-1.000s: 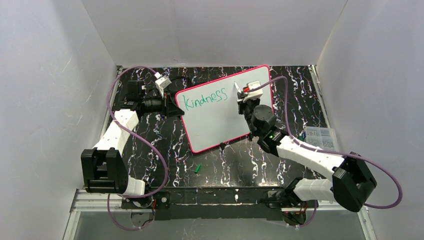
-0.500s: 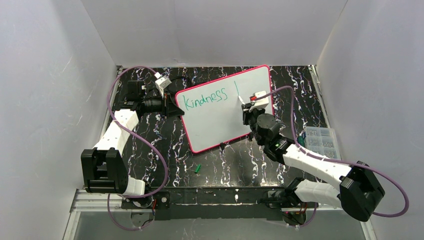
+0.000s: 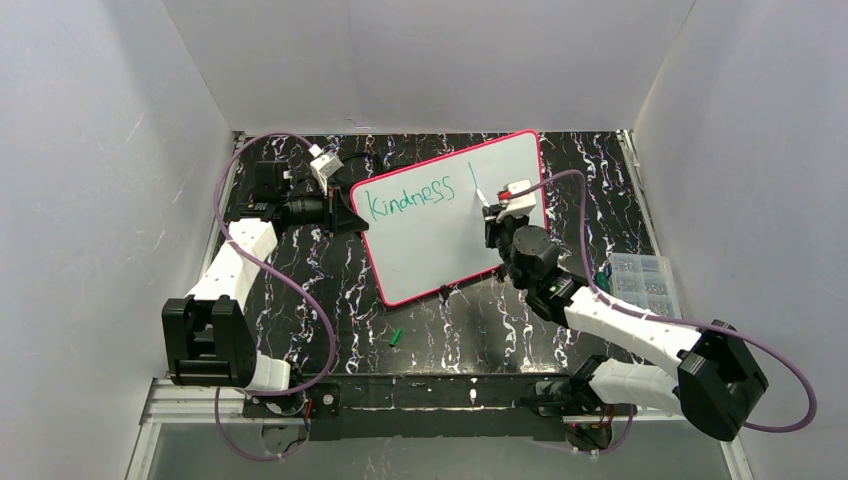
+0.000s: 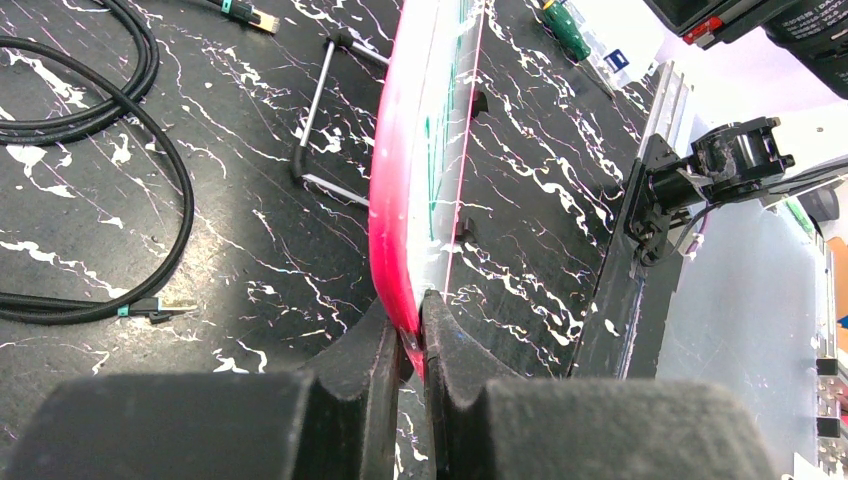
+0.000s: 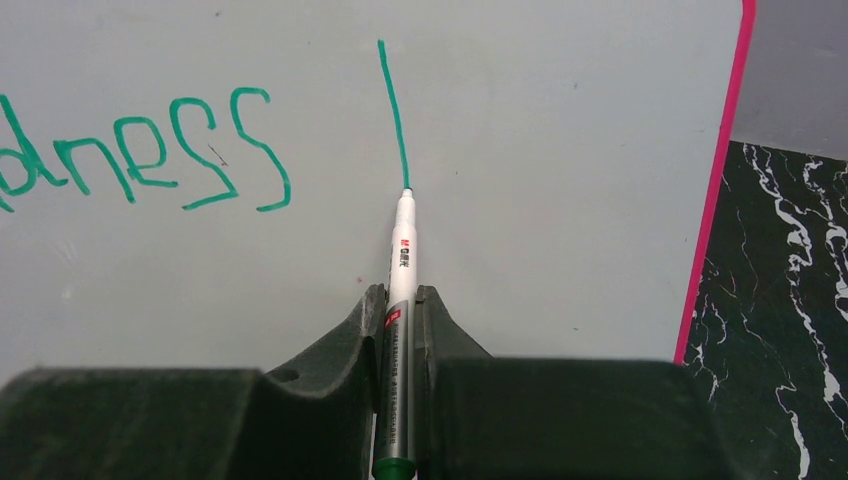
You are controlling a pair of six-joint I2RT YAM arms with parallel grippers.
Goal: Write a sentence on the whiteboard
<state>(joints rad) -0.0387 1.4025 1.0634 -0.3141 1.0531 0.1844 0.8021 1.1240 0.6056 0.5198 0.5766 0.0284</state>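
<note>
Gripping a white green-tipped marker pen point(image 5: 403, 250), our right gripper point(image 5: 400, 300) holds its tip at one end of a green vertical stroke point(image 5: 393, 115), just beside the green handwritten lettering point(image 3: 410, 198) reading "Kindness". Our left gripper point(image 4: 412, 335) is clenched on the pink rim of the glossy white rectangular whiteboard point(image 3: 430, 250), which is propped tilted near the tabletop's far edge.

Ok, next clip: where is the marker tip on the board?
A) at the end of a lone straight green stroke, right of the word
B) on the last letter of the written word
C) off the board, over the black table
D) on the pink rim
A: in the right wrist view the marker, held in the right claw, ends at the green stroke, apart from the word on the whiteboard.
</note>
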